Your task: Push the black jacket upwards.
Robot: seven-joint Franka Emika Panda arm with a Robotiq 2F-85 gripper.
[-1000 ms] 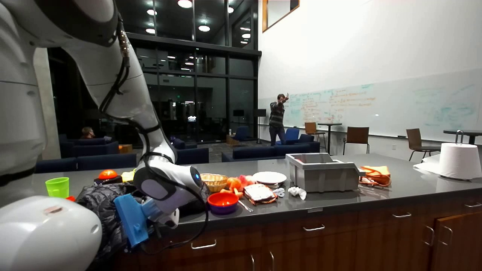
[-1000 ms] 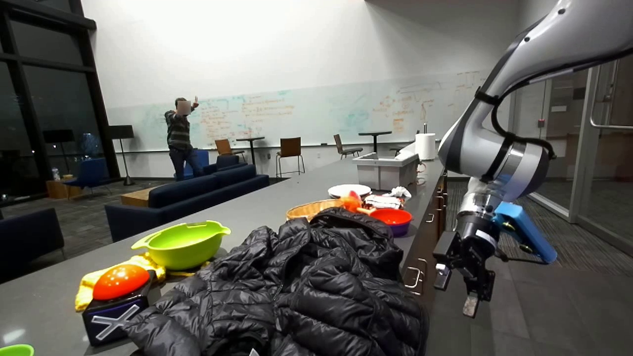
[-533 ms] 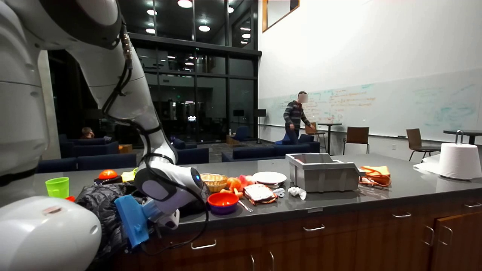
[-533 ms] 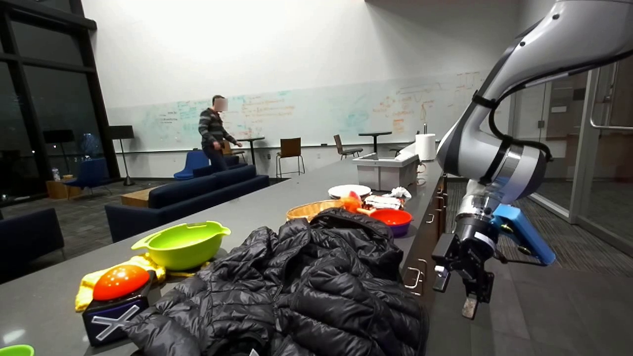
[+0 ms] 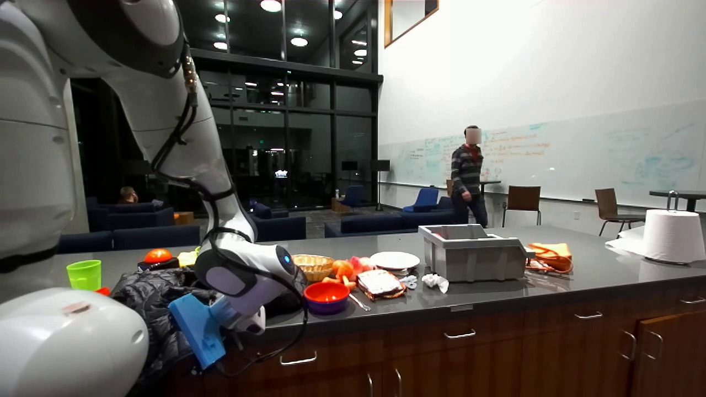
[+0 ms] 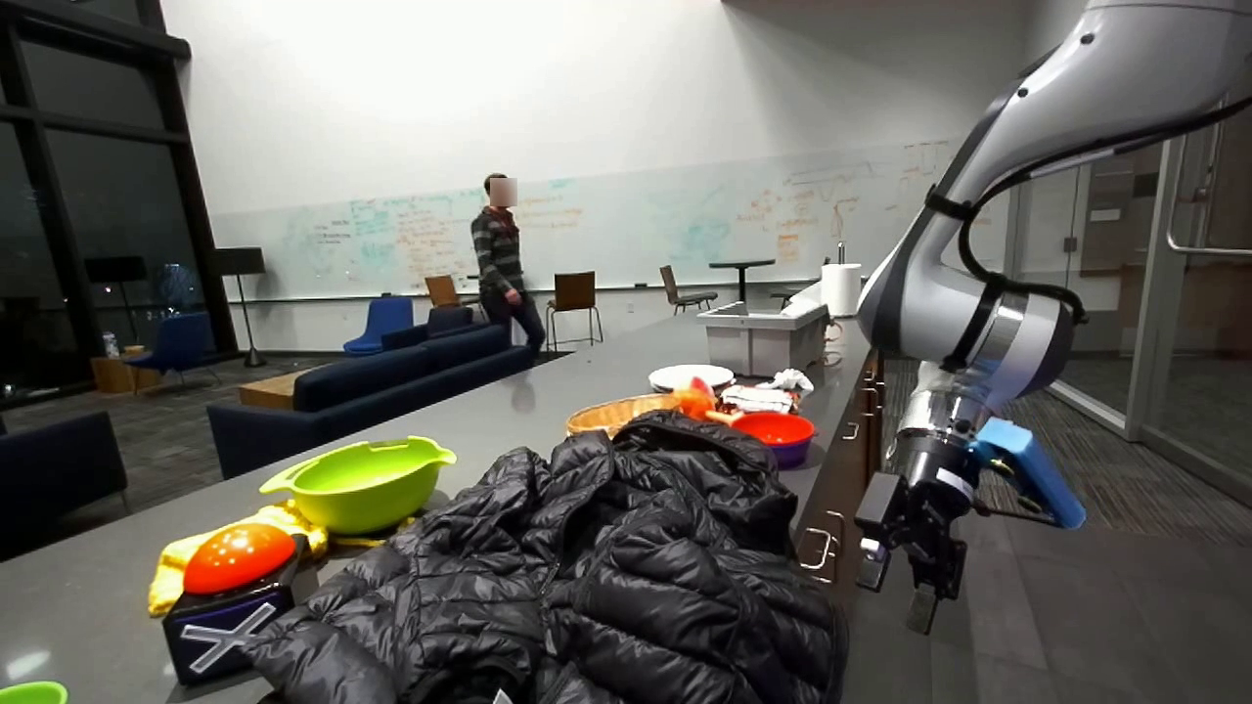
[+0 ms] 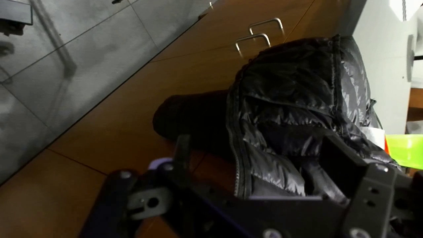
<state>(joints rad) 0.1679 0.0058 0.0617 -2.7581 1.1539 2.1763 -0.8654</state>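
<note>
Since the earlier frames, the person (image 6: 501,264) at the back has walked farther right in both exterior views and the robot arm (image 6: 968,303) has shifted slightly, while the black jacket (image 6: 587,548) lies just as it did.

From the left edge in an exterior view, a green rim (image 6: 34,693) shows at the lower left corner of the frame; above it come a yellow cloth (image 6: 171,564), an orange dome (image 6: 238,557) on a dark box (image 6: 227,653) taped with an X, and a green bowl (image 6: 362,489).

The jacket fills the lower middle, spread rumpled on the grey desk (image 6: 518,425), its right side falling past the edge.

At the top of the jacket, near the centre, are a woven basket (image 6: 592,418), a white plate (image 6: 691,377) and a red and purple bowl (image 6: 773,427). A grey bin (image 6: 758,349) and a paper towel roll (image 6: 841,290) stand right of centre, higher up.

Farther right, apart from the jacket, the end effector (image 6: 896,594) points downward at the lower right, its fingers (image 6: 922,608) spread wide with nothing in their hold; a blue block (image 6: 1032,474) sits beside it.

In the wrist view one finger stands at lower centre and the other at lower right, the jacket showing between them, with part of a green cup (image 7: 406,150) at the right edge.
</note>
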